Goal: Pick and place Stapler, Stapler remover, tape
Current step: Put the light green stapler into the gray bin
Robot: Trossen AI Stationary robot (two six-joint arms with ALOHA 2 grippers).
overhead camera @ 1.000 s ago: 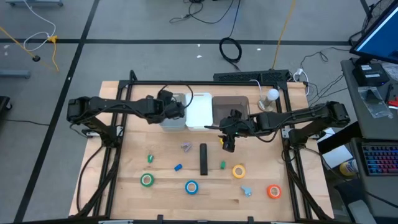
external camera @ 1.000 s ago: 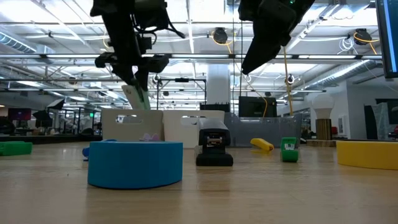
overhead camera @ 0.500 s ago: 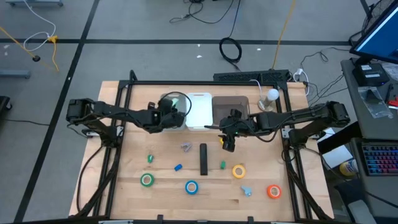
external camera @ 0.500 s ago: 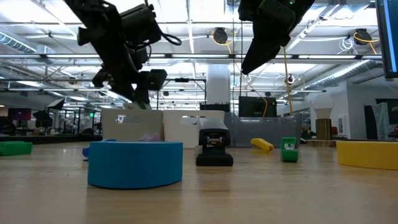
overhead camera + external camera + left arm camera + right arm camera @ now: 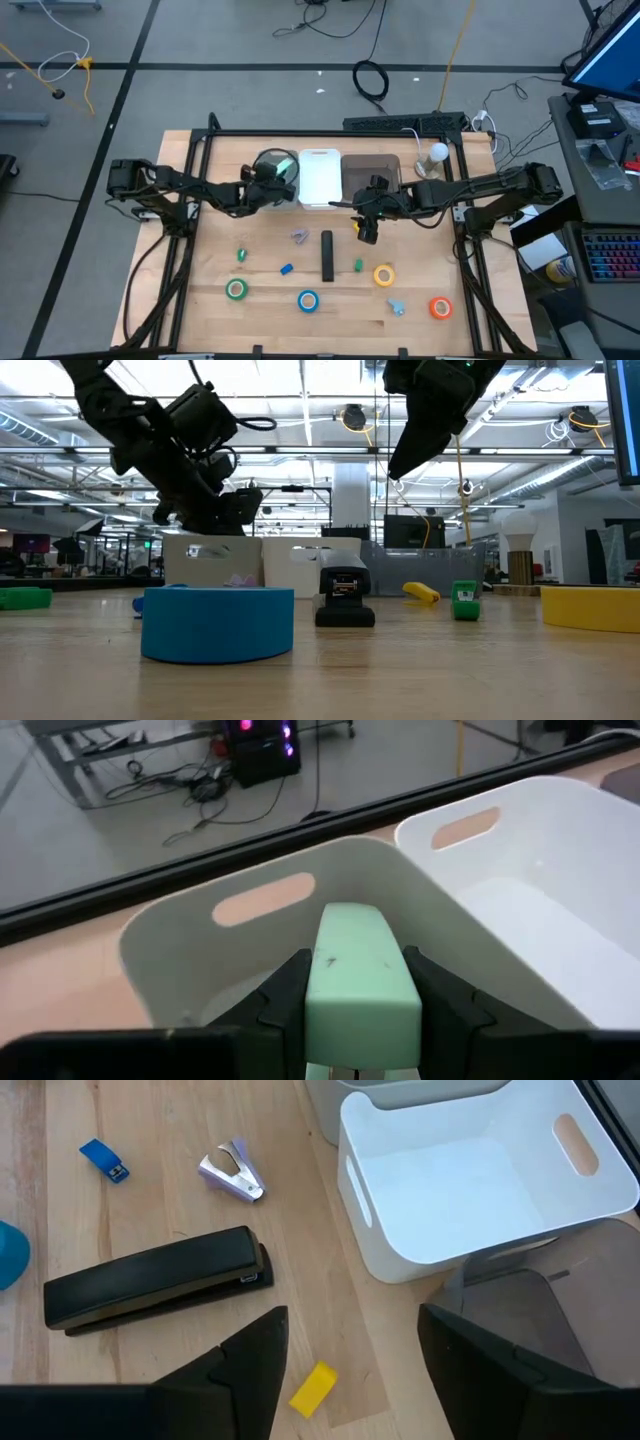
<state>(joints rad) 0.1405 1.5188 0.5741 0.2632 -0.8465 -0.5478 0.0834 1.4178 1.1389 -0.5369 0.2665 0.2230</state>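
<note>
Over grey bin (image 5: pixel 190 955): L gripper (image 5: pixel 358 982) clamps green stapler (image 5: pixel 358 975); R gripper (image 5: pixel 350 1350) wide, empty.

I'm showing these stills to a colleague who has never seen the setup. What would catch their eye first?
Probably the left hand, closed on a pale green stapler over the left grey bin. Next, the open right hand poised behind and to the right of the black stapler mid-table, and the bright tape rolls along the near edge.

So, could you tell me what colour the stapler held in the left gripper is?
Pale green stapler, clearest in the left wrist view.
</note>
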